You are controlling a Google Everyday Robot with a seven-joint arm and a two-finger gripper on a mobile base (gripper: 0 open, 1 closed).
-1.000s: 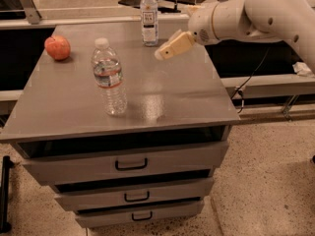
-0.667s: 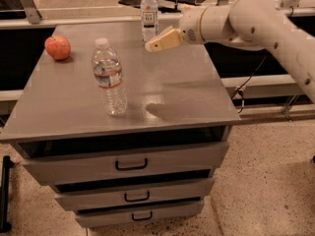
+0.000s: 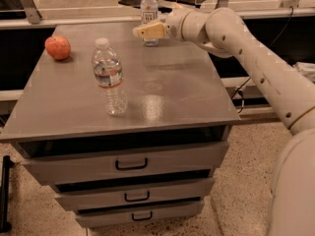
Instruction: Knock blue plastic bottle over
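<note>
Grey cabinet top (image 3: 187, 97): apple (image 3: 58, 47), ribbed bottle (image 3: 109, 77), blue plastic bottle (image 3: 148, 9); claw (image 3: 141, 32) overlapping its base.

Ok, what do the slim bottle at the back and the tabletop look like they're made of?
The blue plastic bottle looks like thin clear plastic, faintly bluish, with a white paper-like label. The tabletop is probably painted metal or laminate: smooth grey, semi-gloss, mirroring the lights. The pincer crosses the bottle's lower half in view.

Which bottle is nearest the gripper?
The blue plastic bottle at the back: slim, white cap, white label. The gripper overlaps its lower part. The wider ribbed bottle with the red-and-white band stands apart, nearer the front.
</note>
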